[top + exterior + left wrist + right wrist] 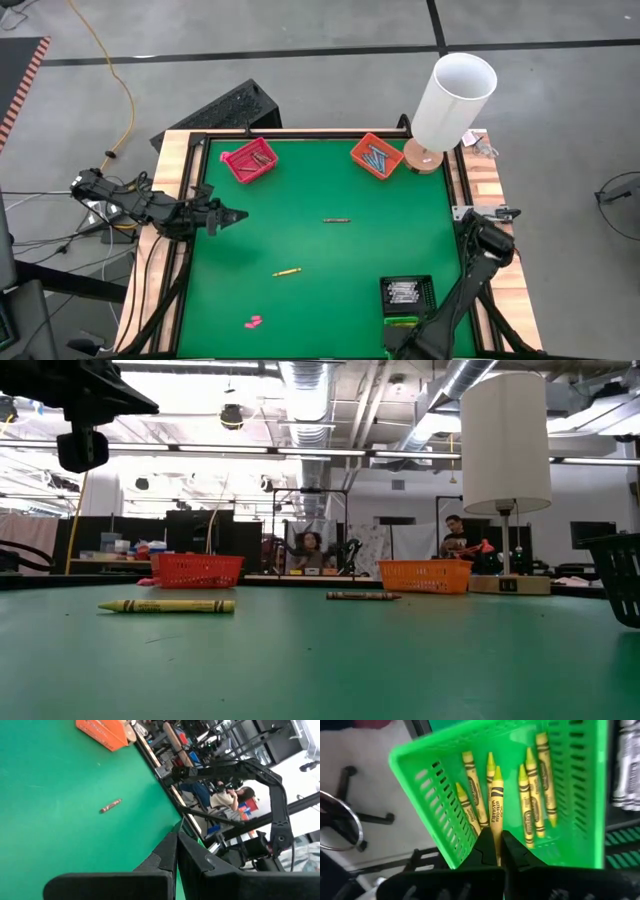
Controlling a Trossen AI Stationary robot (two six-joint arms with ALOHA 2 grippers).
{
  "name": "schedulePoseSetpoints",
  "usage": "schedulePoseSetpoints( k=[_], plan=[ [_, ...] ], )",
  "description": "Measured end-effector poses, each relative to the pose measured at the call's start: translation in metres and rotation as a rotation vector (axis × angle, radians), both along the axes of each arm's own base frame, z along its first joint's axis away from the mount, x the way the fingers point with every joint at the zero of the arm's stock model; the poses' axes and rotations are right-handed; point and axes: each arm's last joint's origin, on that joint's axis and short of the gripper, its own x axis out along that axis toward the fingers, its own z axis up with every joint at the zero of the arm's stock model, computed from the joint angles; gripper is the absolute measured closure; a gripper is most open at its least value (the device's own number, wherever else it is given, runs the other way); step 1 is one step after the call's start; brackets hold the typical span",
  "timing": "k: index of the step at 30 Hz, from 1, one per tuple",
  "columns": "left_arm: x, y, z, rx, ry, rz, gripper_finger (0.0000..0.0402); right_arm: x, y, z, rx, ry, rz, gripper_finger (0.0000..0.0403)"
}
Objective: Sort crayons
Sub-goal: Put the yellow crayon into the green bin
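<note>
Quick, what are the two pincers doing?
Left pincer: shut, empty, over the green table's left edge.
Right pincer: shut, holding a yellow crayon, above the green basket of yellow crayons.

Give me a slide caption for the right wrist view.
Shut right gripper above a green basket of yellow crayons.

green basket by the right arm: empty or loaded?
Loaded. The right wrist view shows several yellow crayons lying inside the green basket.
</note>
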Motion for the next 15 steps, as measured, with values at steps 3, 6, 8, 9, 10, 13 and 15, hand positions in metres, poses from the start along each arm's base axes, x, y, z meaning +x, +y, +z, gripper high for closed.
schedulePoseSetpoints(
  k=[3, 6, 8, 9, 10, 13, 15],
  plan=[
    [0.0, 0.0, 0.0, -0.003, -0.001, 0.008, 0.0401, -0.01, -0.007, -0.008, 0.036, -0.02, -0.047, 0.0403],
    [0.0, 0.0, 0.0, -0.01, -0.002, 0.018, 0.0401, -0.02, -0.019, -0.007, 0.056, -0.033, -0.088, 0.0403],
    [0.0, 0.001, 0.0, -0.014, -0.002, 0.027, 0.0401, -0.024, -0.026, -0.005, 0.053, -0.058, -0.103, 0.0402],
    [0.0, 0.001, 0.0, -0.015, -0.003, 0.029, 0.0401, -0.026, -0.03, -0.005, 0.044, -0.07, -0.109, 0.0401],
    [0.0, 0.001, 0.0, -0.015, -0.003, 0.034, 0.0401, -0.027, -0.033, -0.005, 0.033, -0.081, -0.112, 0.0398],
    [0.0, 0.001, 0.0, -0.015, -0.004, 0.037, 0.0401, -0.028, -0.04, -0.001, 0.024, -0.108, -0.079, 0.0383],
    [0.0, 0.001, 0.0, -0.015, -0.004, 0.037, 0.0402, -0.027, -0.043, 0.002, 0.027, -0.114, -0.058, 0.0368]
  ],
)
